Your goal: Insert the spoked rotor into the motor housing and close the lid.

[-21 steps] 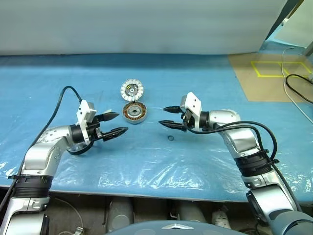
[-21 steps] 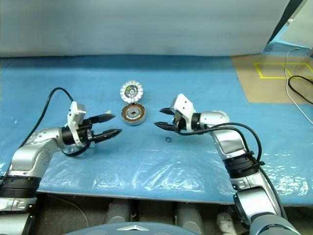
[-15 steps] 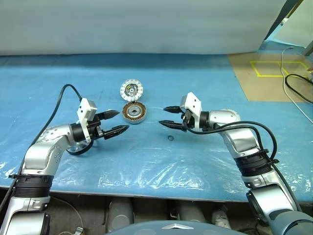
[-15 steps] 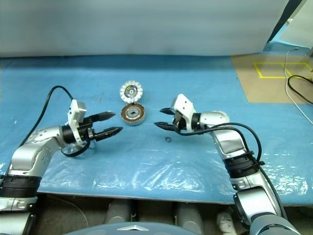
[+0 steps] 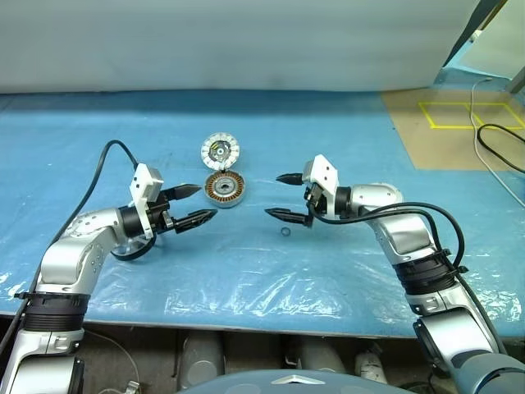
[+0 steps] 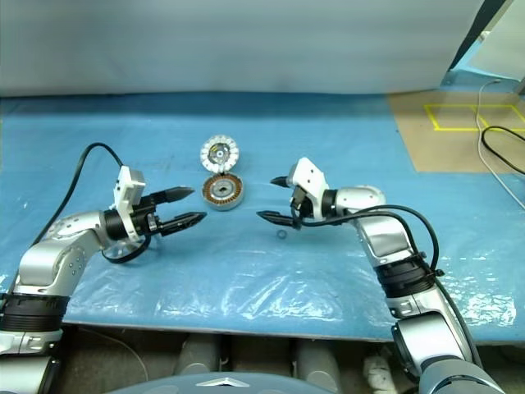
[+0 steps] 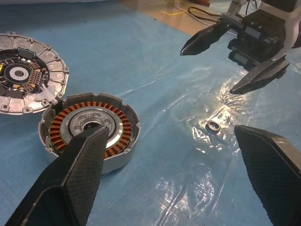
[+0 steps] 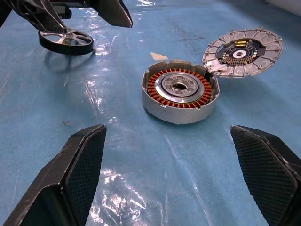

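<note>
Blue desk: both end effectors, left (image 5: 197,205) and right (image 5: 282,197), gape empty; crinkly plastic could let the rotor (image 5: 226,189) skid when nudged.

Bright, even light; glare on the wrinkled blue sheet (image 5: 246,279); pictures sharp.

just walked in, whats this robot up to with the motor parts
Nothing is held yet. The left gripper and the right gripper hover open on either side of the motor housing, whose copper windings show because its lid lies open behind it. The spoked rotor lies on the blue sheet under the left gripper, not yet inserted. A small dark ring lies near the right gripper.
</note>
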{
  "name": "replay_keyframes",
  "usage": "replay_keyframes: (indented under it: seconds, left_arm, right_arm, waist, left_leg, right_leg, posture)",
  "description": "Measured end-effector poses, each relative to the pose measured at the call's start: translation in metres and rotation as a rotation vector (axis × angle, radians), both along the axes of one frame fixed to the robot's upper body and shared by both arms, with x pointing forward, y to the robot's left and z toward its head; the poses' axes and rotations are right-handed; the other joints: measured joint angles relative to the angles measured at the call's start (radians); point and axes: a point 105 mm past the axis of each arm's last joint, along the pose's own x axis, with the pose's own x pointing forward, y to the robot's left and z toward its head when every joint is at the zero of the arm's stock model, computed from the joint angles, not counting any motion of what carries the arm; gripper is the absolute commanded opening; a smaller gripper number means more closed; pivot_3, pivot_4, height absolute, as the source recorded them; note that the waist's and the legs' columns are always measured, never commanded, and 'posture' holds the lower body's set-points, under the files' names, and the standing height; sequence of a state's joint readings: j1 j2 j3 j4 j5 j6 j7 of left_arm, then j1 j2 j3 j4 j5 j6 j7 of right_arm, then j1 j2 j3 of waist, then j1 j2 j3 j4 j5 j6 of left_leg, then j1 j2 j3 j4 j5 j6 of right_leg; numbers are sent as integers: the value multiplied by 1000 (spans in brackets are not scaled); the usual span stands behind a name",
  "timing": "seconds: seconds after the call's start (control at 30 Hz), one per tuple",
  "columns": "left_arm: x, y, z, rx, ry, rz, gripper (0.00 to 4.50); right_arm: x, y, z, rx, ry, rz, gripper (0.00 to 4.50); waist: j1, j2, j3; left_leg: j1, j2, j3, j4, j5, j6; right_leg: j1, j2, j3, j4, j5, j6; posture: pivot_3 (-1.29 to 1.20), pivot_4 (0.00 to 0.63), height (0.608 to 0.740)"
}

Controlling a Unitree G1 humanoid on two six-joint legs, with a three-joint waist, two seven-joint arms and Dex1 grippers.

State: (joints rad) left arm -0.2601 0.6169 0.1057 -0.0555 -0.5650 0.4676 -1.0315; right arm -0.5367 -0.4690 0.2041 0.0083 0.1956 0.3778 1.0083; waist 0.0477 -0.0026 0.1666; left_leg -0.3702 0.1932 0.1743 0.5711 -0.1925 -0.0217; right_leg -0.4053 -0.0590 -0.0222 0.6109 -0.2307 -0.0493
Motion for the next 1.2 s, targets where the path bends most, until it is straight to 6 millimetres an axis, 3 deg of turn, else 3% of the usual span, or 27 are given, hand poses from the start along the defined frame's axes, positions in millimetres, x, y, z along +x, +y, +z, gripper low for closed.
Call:
replay_keyframes:
  seconds: [0.53,0.7,0.93,1.2]
  left_arm:
    - [-3,10,-9,0,-6,2,4500]
    - [0,20,-18,5,-3,44,4500]
    - [1,30,-23,-6,-21,86,4500]
    - [-4,30,-31,-25,-13,108,4500]
  right_arm:
    - [8,6,9,-42,-41,49,4446]
    - [14,38,23,-95,-107,141,4446]
    - [34,94,74,-170,-196,263,4446]
    - [41,117,44,-431,-102,358,4446]
  waist:
    - [-2,0,0]
    - [-7,0,0]
    - [-4,-1,0]
    - [-5,-2,1]
  left_leg:
    - [0,0,0,0,0,0]
    - [0,2,0,0,0,0]
    - [-1,4,1,1,0,-1]
    - [-11,5,1,4,0,-1]
  right_leg:
    - [0,0,0,0,0,0]
    - [-2,1,0,2,-1,-2]
    - [-4,1,-1,7,-3,-5]
    - [-14,1,-3,12,-3,-6]
  posture:
    - [0,150,740]
    - [0,150,740]
    - [0,150,740]
    - [0,150,740]
